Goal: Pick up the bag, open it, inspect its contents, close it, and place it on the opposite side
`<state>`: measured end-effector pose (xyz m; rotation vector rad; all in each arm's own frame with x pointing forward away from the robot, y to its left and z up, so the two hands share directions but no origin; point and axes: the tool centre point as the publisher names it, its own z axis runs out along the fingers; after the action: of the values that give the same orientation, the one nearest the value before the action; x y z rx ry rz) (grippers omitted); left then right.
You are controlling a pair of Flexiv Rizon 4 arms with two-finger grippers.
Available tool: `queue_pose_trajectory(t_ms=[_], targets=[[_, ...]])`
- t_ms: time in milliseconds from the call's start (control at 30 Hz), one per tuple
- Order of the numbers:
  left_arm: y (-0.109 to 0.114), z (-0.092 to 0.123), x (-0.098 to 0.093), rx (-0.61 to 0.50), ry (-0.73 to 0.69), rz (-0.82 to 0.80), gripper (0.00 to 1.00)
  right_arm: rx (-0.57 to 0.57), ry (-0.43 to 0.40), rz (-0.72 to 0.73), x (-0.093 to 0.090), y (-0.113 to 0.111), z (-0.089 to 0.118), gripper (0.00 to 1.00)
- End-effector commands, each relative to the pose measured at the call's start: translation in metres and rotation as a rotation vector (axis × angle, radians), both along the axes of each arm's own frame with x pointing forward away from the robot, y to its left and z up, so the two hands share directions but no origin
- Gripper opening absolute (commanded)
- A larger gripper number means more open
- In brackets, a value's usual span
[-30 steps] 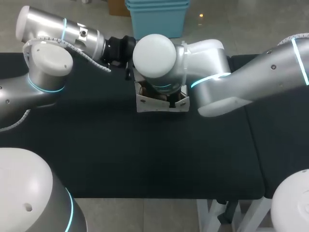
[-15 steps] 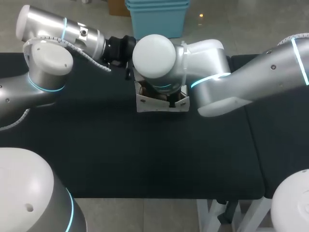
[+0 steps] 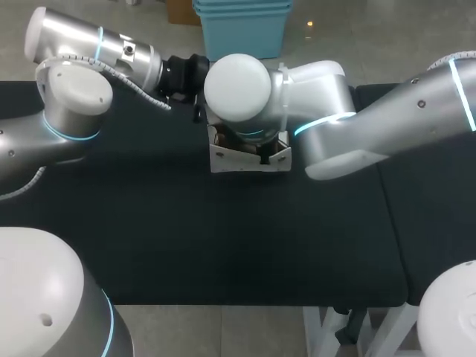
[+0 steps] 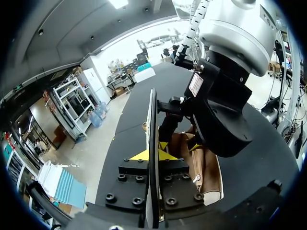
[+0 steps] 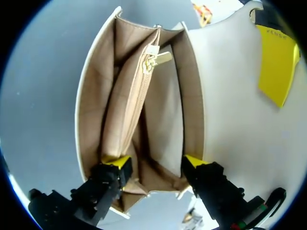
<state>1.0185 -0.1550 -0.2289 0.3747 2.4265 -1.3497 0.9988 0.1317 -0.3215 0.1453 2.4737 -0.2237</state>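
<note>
- The right gripper [image 5: 156, 162], fingers spread, sits inside the bag [image 5: 165, 110]: seemingly the inspecting step.
- The left gripper [image 4: 153, 155] pinches the flap [image 4: 151, 120].
- Next, probably: withdraw right, then close the flap.

1. Head view: soft, even light falls from overhead. The black table [image 3: 223, 245] stays dark and matte, with no hard shadows.
2. The right arm's [image 3: 387, 111] white joint cap [image 3: 236, 83], toward 12 o'clock, is almost washed out. The left arm [image 3: 89, 52], at 10 o'clock, shows a gentle sheen.
3. Left wrist view: there is a strong glow far ahead, and the left gripper [image 4: 153, 154] sits in shade.
4. Right wrist view: the bag [image 5: 144, 120] is evenly lit, darkening deep inside.
</note>
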Motion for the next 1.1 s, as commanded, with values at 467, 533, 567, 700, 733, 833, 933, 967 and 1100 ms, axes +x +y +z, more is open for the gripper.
queue_pose_trajectory(t_ms=[467,533,567,700,733,833,933,967,1100], targets=[[0.001,0.012,-0.003,0.03,-0.015,0.016,0.0,0.048,-0.266,0.004,-0.019,-0.009,0.081,0.36],[0.001,0.015,-0.003,0.034,-0.013,0.024,0.0,0.053,-0.296,0.008,-0.024,-0.009,0.091,0.34],[0.0,0.016,-0.004,0.038,-0.009,0.029,0.0,0.058,-0.317,0.009,-0.028,-0.01,0.098,0.25],[-0.001,0.018,-0.005,0.041,0.017,0.03,0.0,0.069,-0.362,0.015,-0.04,-0.012,0.112,0.0],[0.0,0.018,-0.003,0.037,0.039,0.029,0.0,0.07,-0.37,0.017,-0.044,-0.013,0.114,0.0],[-0.002,0.009,0.003,0.042,0.082,0.035,0.0,0.074,-0.379,0.02,-0.054,-0.013,0.115,0.0],[-0.004,-0.005,0.011,0.066,0.09,0.059,0.0,0.08,-0.381,0.025,-0.063,-0.013,0.111,0.0],[-0.004,-0.009,0.015,0.06,0.101,0.061,0.0,0.083,-0.379,0.029,-0.065,-0.013,0.109,0.0],[-0.003,-0.027,0.028,0.083,0.12,0.082,0.0,0.101,-0.368,0.032,-0.074,-0.013,0.102,0.0]])
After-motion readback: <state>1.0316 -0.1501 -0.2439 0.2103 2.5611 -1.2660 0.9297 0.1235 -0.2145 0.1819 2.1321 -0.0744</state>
